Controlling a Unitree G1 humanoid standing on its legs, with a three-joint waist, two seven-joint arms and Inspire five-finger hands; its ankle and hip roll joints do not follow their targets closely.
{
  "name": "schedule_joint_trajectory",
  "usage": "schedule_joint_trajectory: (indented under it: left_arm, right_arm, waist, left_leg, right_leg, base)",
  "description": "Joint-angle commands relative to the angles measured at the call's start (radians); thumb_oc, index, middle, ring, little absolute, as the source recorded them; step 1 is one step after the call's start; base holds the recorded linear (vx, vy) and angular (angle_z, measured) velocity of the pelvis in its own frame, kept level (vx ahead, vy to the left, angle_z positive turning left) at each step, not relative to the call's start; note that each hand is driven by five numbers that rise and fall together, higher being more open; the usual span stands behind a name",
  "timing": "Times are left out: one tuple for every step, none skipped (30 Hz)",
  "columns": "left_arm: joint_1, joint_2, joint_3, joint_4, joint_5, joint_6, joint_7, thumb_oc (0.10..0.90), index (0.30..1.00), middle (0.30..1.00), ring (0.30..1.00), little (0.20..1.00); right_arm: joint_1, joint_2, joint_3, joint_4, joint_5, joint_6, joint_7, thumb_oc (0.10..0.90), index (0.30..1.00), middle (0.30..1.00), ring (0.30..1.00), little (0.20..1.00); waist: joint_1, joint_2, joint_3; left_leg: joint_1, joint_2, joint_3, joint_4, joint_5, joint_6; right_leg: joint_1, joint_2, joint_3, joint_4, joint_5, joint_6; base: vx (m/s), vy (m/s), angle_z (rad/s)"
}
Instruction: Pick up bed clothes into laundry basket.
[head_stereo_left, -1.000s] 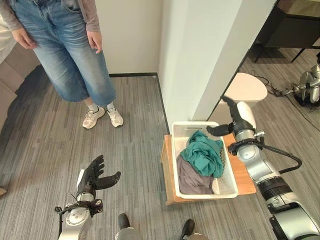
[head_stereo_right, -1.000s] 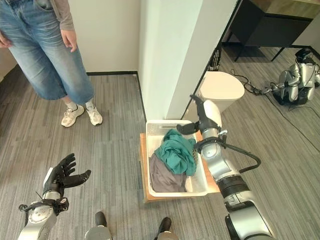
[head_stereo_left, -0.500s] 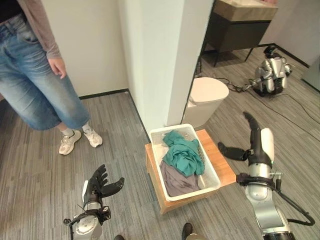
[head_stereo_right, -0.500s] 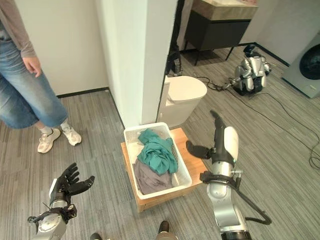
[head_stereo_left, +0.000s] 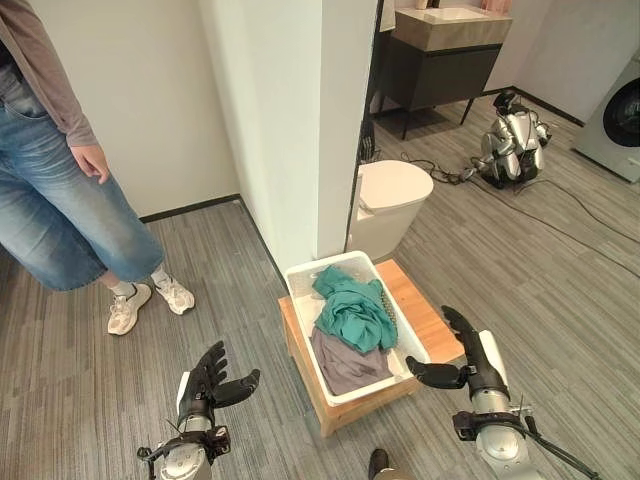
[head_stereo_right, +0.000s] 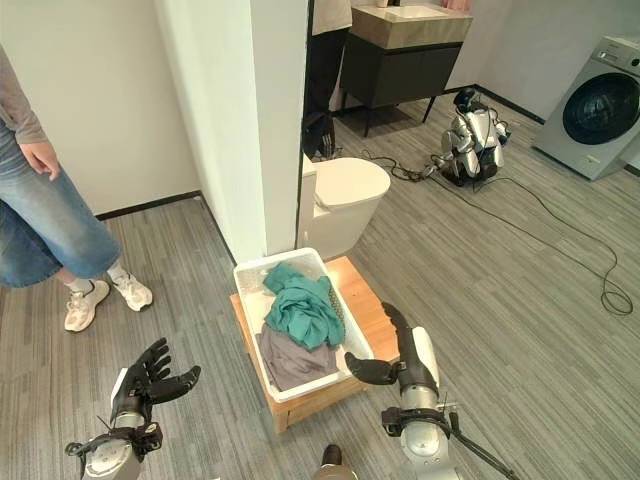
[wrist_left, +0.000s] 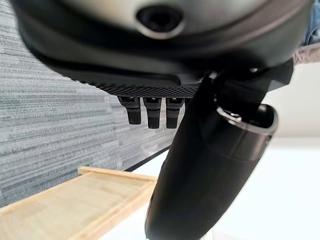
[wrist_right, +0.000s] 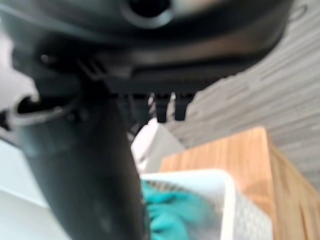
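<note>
Teal and grey bed clothes lie heaped in the white laundry basket on a wooden stand, both the left hand and right hand empty with fingers spread, suggesting the loading step is complete and any next move requires locating remaining clothes.

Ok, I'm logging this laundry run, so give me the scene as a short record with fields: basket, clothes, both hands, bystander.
basket: white laundry basket on a low wooden stand, beside a white pillar
clothes: teal garment on top of a grey one, both inside the basket
left hand: left hand open, holding nothing, over the floor left of the stand
right hand: right hand open, holding nothing, by the basket's right corner
bystander: person standing at far left
</note>
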Motion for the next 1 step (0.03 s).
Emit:
schedule_joint_trajectory:
  left_arm:
    - [-0.075,0.052,0.027,-0.109,0.058,-0.092,-0.005,0.8,0.9,0.9,0.9,0.9]
  right_arm:
    - [-0.131,-0.001,-0.065,-0.088,0.049,-0.145,-0.014,0.8,0.9,0.9,0.9,0.9]
  waist:
    - [-0.002,0.0,0.032]
  left_leg:
    - [0.038,0.016,-0.007,0.036,-0.088,0.024]
  right_leg:
    - [0.085,-0.068,-0.041,0.046,-0.124,0.053]
  base:
    - [-0.01,0.008,-0.06]
